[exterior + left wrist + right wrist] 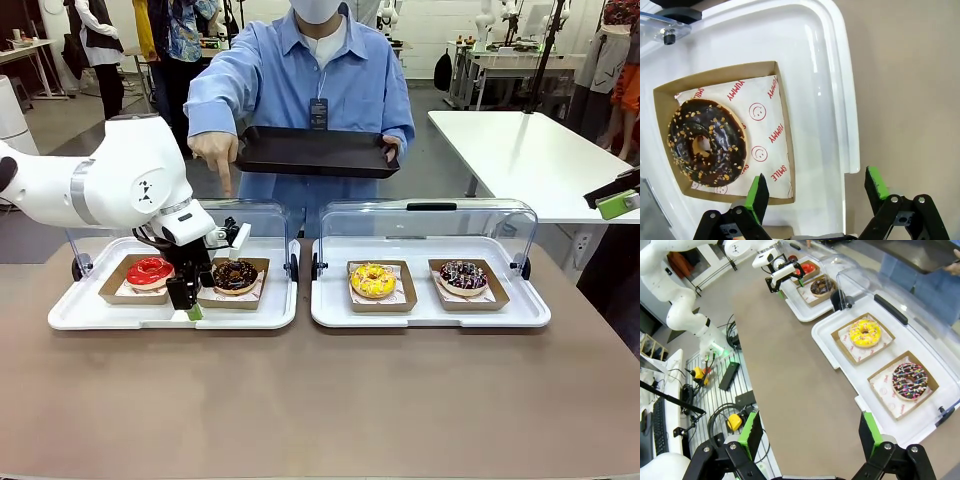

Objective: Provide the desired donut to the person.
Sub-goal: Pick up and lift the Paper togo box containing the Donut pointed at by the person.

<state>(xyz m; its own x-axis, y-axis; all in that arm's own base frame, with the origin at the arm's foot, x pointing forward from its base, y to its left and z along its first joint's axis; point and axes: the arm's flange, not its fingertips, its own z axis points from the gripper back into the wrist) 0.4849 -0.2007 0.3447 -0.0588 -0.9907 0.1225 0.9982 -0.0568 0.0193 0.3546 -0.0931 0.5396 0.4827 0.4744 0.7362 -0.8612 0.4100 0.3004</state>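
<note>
Chocolate donut (235,274) with nut crumbs, lying in a brown card tray (785,130) on the left white tray (270,312), beside a red donut (150,270). Left fingers (759,197) spread wide, holding nothing, low over the card tray's near edge and the white tray's rim. Right fingers (751,432) likewise apart and empty, high above the counter (790,390). Person (320,80) pointing one finger down behind the left white tray, black tray (315,152) in the other hand.

From nine to three o'clock: glossy red ring donut (149,270), chocolate ring donut with tan nut flecks (235,275), yellow-iced ring donut (373,280), chocolate ring donut with multicoloured sprinkles (463,275). The person (320,90) wears light blue, holding a black rectangular tray (315,152).
</note>
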